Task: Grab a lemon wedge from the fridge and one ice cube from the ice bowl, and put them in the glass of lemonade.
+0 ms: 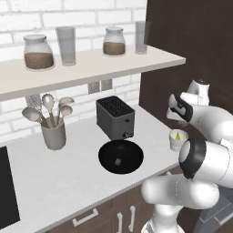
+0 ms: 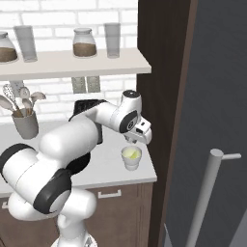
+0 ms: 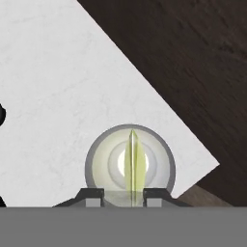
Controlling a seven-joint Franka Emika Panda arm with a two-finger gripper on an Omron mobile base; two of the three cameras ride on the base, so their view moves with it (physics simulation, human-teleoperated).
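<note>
White marble-look tabletop (image 1: 54, 177) under a white brick wall, dark wood panel at its right end. Near that end stands the short whitish translucent glass of lemonade (image 2: 131, 157), upright, w/ pale yellow-green liquid. In the hand view a thin yellow-green lemon wedge (image 3: 131, 164) stands on edge across the glass centre, its lower end between the two dark fingers (image 3: 157, 198). The fingers are narrow; can't tell if they pinch the wedge or it already sits in the drink. The gripper (image 2: 140, 140) hangs right above the glass rim. Left of the glass, well apart, is the round glossy black ice bowl (image 1: 120, 156) w/ a tiny pale grey ice cube (image 1: 118, 161) inside. Just behind the bowl is a dark grey toaster (image 1: 115, 117).
</note>
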